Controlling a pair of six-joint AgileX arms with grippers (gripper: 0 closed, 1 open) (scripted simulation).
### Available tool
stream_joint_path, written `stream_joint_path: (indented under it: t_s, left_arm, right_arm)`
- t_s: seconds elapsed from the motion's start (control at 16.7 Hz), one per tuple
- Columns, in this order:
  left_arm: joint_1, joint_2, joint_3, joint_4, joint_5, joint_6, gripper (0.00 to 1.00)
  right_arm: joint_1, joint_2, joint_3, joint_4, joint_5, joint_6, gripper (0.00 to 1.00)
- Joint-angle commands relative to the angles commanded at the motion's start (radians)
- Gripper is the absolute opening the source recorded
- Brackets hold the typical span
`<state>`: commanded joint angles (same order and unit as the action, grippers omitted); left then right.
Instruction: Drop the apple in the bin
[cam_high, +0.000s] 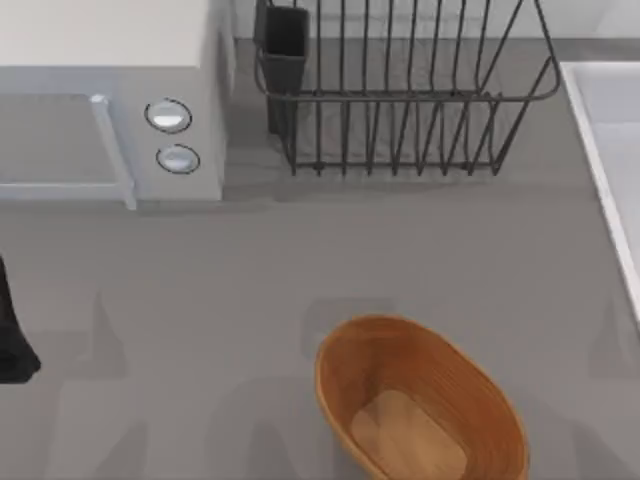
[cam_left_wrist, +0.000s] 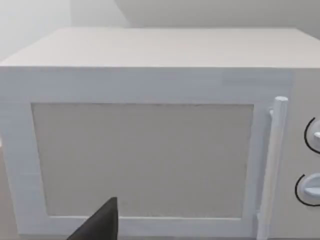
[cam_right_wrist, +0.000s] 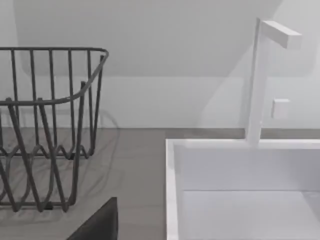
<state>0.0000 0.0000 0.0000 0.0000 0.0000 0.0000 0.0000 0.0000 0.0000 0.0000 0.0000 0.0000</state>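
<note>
The bin (cam_high: 420, 400) sits on the grey counter (cam_high: 200, 300) toward the near edge, a little right of centre, and its lighter flat bottom is bare: no apple lies in it, and no apple can be made out on the counter either, so the step in hand, as I judge it, is finding the fruit before any reach. To do that well, an arm should search first and then come over the bin's open mouth (its rim is cut off at the near edge of the top view) before letting go. The left arm (cam_high: 12, 335) is a dark shape at the counter's left edge, facing the closed microwave (cam_left_wrist: 145, 150); whether its fingers are open or closed I cannot tell, and likewise for the right arm, whose wrist view looks at the wire dish rack (cam_right_wrist: 45, 125) and the white sink (cam_right_wrist: 240, 190). The microwave's inside is hidden behind its door, and the sink basin is only partly seen.
</note>
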Motion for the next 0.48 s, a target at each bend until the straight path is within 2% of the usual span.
stream_joint_path:
  t_s: [0.24,0.48]
  left_arm:
    - [0.007,0.031,0.028,-0.022,0.0,0.017,1.0]
    - [0.044,0.22,0.177,-0.142,0.002,0.106,1.0]
  right_arm:
    - [0.0,0.0,0.0,0.0,0.0,0.0,1.0]
    - [0.0,0.0,0.0,0.0,0.0,0.0,1.0]
